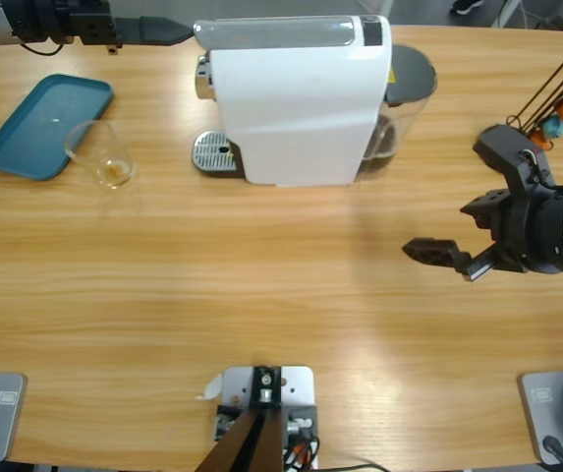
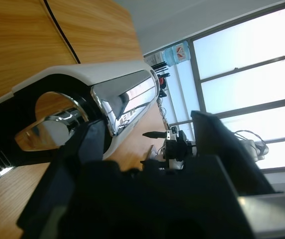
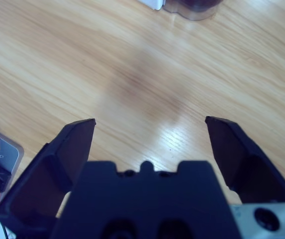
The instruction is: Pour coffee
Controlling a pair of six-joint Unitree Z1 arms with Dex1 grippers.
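Note:
The coffee [image 1: 115,173] is a thin amber layer at the bottom of a clear glass tumbler [image 1: 102,152], which stands on the table a little to the right of a teal tray [image 1: 35,128]. A white coffee machine [image 1: 296,108] stands at the back middle, with a metal drip grid [image 1: 214,152] on its left. My left gripper [image 1: 171,32] is level with the machine's top at its left end. In the left wrist view, the left gripper [image 2: 149,122] stands open in front of the chrome lever [image 2: 125,97]. My right gripper [image 1: 468,202] hovers open over bare wood [image 3: 151,123], holding nothing.
The machine's clear water tank [image 1: 404,103] sits behind its right side. Coloured capsules on black rods [image 1: 561,113] stand at the right edge, just behind the right arm. Open wood lies between the tumbler, the machine and the right gripper.

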